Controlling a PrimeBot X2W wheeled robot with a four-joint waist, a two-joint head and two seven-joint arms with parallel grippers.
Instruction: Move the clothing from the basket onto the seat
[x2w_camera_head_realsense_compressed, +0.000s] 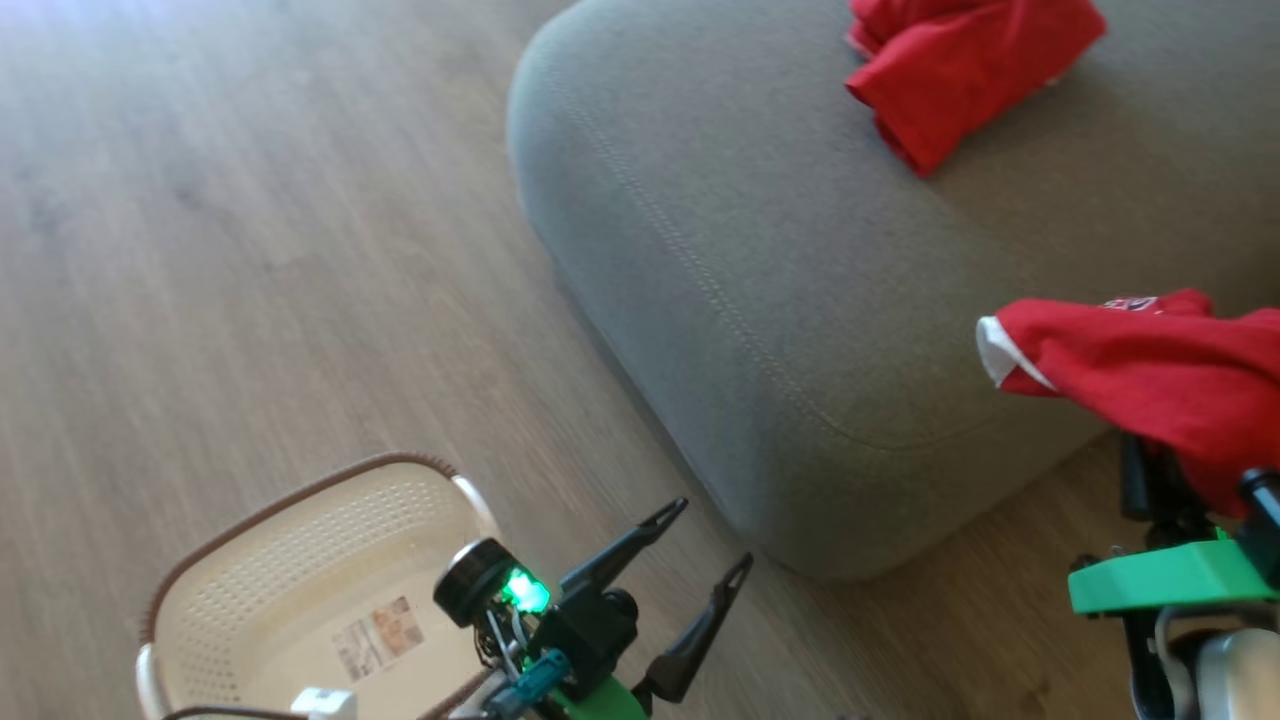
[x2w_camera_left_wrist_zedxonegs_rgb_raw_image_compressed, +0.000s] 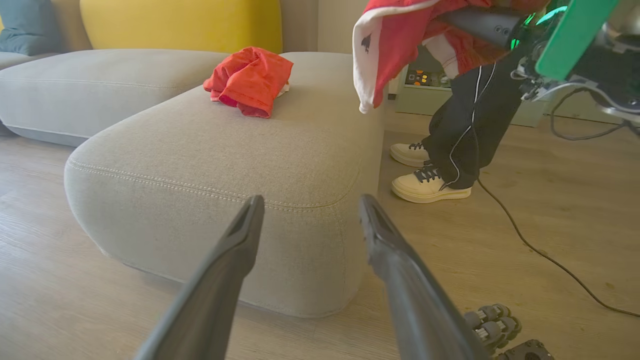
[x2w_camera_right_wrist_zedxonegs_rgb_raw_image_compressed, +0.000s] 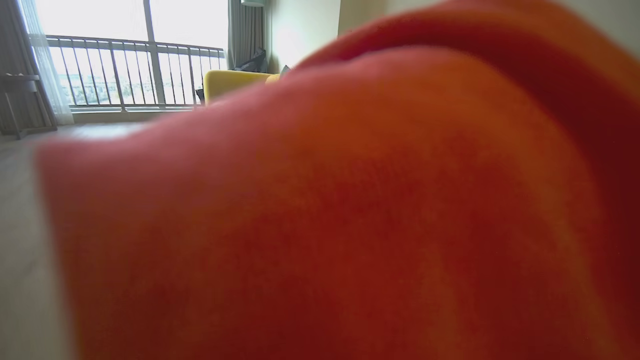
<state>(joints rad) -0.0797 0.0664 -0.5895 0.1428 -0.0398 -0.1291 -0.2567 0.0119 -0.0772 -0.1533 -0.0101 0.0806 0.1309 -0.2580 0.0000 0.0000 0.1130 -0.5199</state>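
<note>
The cream basket (x2w_camera_head_realsense_compressed: 250, 560) stands on the floor at the lower left with nothing but a sticker on its bottom. Just right of it, my left gripper (x2w_camera_head_realsense_compressed: 712, 533) hangs open and holds nothing, its fingers aimed at the near corner of the grey seat (x2w_camera_head_realsense_compressed: 800, 300). One bright red garment (x2w_camera_head_realsense_compressed: 960, 70) lies crumpled on the seat's far part. My right gripper (x2w_camera_head_realsense_compressed: 1195, 490) is shut on a second red garment with a white edge (x2w_camera_head_realsense_compressed: 1150, 380), which hangs over the seat's near right edge and hides the fingers. That red cloth (x2w_camera_right_wrist_zedxonegs_rgb_raw_image_compressed: 350, 210) blocks most of the right wrist view.
A person's feet in pale shoes (x2w_camera_left_wrist_zedxonegs_rgb_raw_image_compressed: 425, 185) stand on the wooden floor right of the seat. A dark cable (x2w_camera_left_wrist_zedxonegs_rgb_raw_image_compressed: 540, 250) trails across the floor there. A yellow cushion (x2w_camera_left_wrist_zedxonegs_rgb_raw_image_compressed: 180, 25) and more grey sofa (x2w_camera_left_wrist_zedxonegs_rgb_raw_image_compressed: 75, 85) lie behind the seat.
</note>
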